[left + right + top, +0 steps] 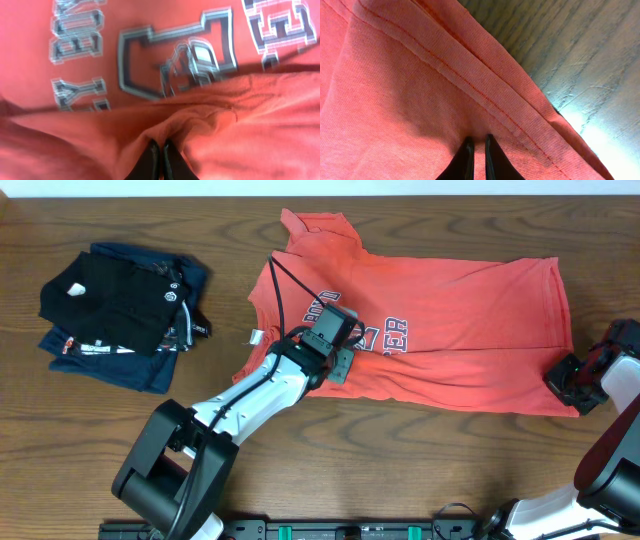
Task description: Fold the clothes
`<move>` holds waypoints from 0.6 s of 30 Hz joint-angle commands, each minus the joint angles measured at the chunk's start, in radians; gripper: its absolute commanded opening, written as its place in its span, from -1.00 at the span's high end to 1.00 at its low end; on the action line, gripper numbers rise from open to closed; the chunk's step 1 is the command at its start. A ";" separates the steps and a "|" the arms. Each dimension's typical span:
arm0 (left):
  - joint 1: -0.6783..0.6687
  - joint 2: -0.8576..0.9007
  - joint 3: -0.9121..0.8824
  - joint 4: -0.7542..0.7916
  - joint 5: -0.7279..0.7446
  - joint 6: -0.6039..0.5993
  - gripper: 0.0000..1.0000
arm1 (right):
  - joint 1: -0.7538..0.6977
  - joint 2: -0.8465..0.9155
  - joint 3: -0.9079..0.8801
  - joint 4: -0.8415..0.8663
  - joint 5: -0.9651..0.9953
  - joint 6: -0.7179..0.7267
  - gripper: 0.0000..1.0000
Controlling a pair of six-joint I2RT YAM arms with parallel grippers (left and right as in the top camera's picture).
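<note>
Clamped shut, the left gripper [161, 146] bites a bunched fold near the print of the coral T-shirt [460, 320], spread on the dark wooden table [400, 470] near a folded black garment [105, 295]. The right gripper [477, 141] pinches the shirt's hem corner; the left arm [250, 395] slants in from the near edge.

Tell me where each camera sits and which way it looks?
Overhead: above the table, looking straight down at the coral T-shirt, a dark folded pile and both arms.
Left wrist: on the left arm, looking along its shut jaws at fabric pinched below the chest print.
Right wrist: on the right arm, looking along its jaws at the stitched hem and bare table.
Shared: all show the T-shirt; both wrist views show jaws pinching it.
</note>
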 commanded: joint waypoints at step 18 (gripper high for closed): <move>0.093 -0.014 0.023 0.054 -0.030 -0.062 -0.16 | 0.006 0.014 -0.027 0.014 0.011 0.002 0.82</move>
